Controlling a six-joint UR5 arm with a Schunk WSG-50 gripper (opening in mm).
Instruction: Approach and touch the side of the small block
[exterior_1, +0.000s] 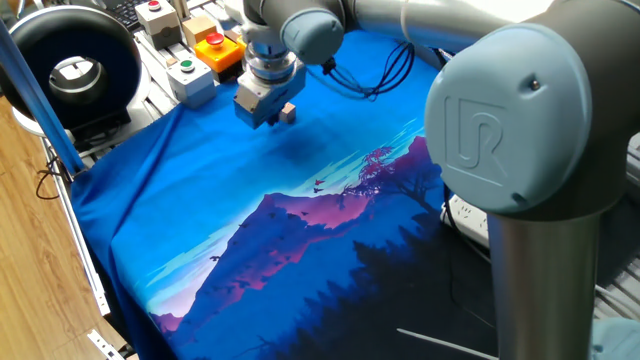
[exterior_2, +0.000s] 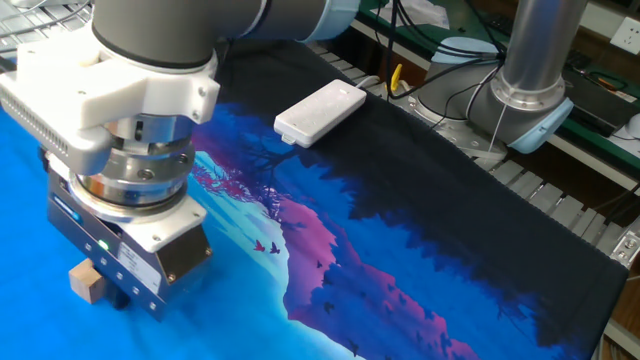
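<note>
The small block (exterior_1: 288, 113) is a tiny tan cube lying on the blue printed cloth (exterior_1: 250, 230). It also shows in the other fixed view (exterior_2: 87, 283), at the lower left. My gripper (exterior_1: 264, 120) hangs down right beside it, low over the cloth, with its dark fingertips (exterior_2: 119, 296) against the block's side. The fingers look closed together and hold nothing. The gripper body hides most of the fingers in both views.
Boxes with a red button (exterior_1: 153, 14), an orange-red button (exterior_1: 216, 48) and a green button (exterior_1: 190, 78) stand just beyond the cloth's far edge. A black round device (exterior_1: 70, 70) is at the far left. A white flat device (exterior_2: 319, 111) lies on the cloth.
</note>
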